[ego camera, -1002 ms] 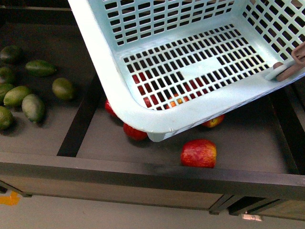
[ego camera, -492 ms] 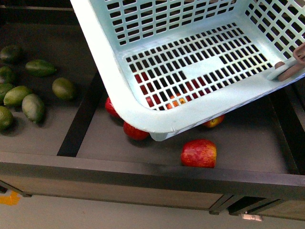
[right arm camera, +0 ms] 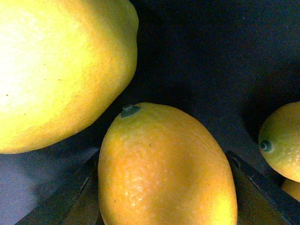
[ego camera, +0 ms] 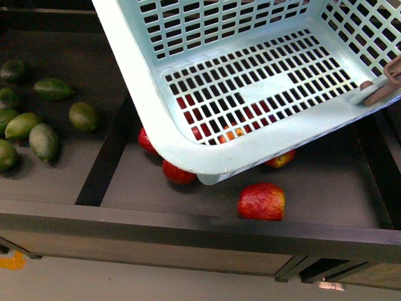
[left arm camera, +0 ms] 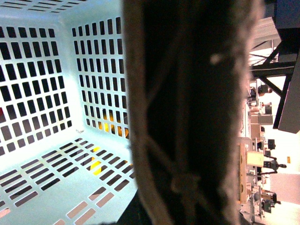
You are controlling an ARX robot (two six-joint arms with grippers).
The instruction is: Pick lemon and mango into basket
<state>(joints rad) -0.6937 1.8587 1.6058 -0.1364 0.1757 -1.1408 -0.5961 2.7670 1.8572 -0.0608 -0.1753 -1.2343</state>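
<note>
The basket (ego camera: 188, 144) has edged slightly right above the red apples (ego camera: 261, 201) and is still empty, so no fruit is delivered yet. The right tool (right arm camera: 164, 190) straddles a mango (right arm camera: 159, 154); whether it is clamped, I cannot tell. The left tool grips the basket's rim.

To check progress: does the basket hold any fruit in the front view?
No, the basket's slotted floor is bare; the red apples lie beneath it, showing through the slots.

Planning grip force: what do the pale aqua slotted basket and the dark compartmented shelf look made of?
The pale aqua slotted basket: probably moulded plastic, smooth with soft sheen, uniform slots. The dark compartmented shelf: matte, perhaps painted wood or laminate; flat squared edges, no glare.
</note>
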